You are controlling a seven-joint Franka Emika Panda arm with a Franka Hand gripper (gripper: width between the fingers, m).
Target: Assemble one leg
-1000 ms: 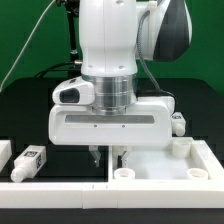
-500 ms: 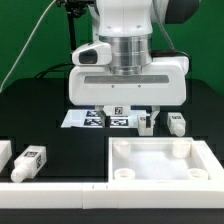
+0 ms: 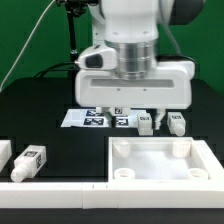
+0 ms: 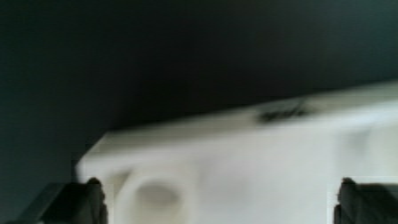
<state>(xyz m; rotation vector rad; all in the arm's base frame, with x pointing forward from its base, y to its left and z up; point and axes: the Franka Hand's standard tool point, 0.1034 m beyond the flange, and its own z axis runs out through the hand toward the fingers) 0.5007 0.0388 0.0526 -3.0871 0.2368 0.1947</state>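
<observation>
Your gripper (image 4: 217, 204) hangs with its jaws spread wide and nothing between them. The white tray lies on the table just beneath it, untouched. I'd call this the approach to grasp: centre over a leg, descend, then close.

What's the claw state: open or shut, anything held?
Open, holding nothing. In the wrist view the claw has its fingers far apart with nothing between them. Only a blurred white surface lies beyond.
</observation>
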